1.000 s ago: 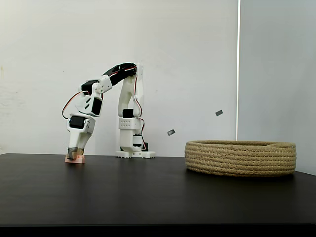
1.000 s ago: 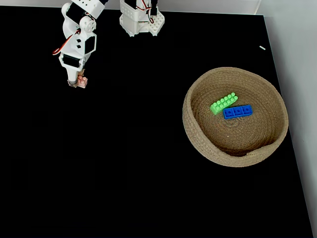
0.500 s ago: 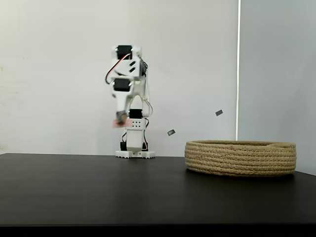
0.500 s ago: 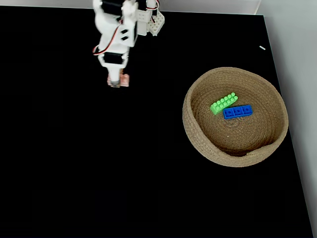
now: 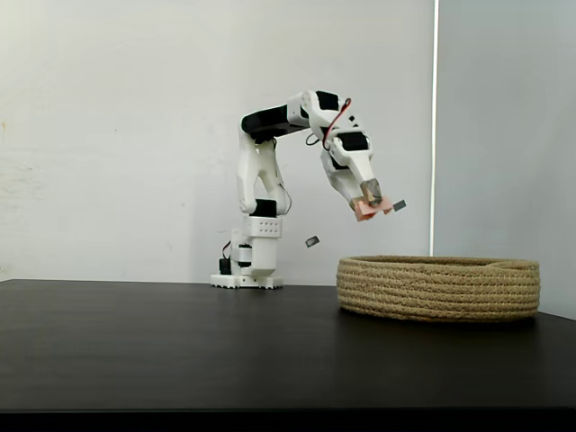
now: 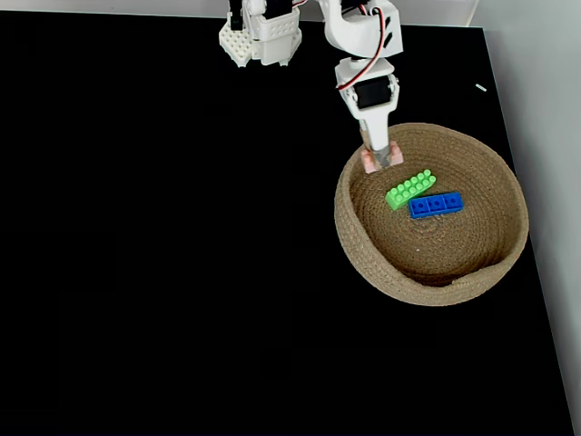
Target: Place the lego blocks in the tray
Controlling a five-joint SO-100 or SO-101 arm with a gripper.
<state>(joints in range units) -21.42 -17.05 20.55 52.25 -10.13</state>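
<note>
While the pink brick (image 5: 365, 210) hangs in the air, it's pinched tight in the gripper (image 6: 377, 160), up above the tray's (image 6: 361, 243) rim at about 10 o'clock in the top-down fixed view. Green brick (image 6: 408, 190) and blue brick (image 6: 436, 204) already lie inside the tray, touching each other near its middle. Side-on, the white arm (image 5: 270, 153) reaches from its base at 9 o'clock of the tray, on a black table (image 6: 163, 272).

Bright, even, soft light, sharp focus, faint sheen on the matte black surface (image 5: 270, 351), no blur
</note>
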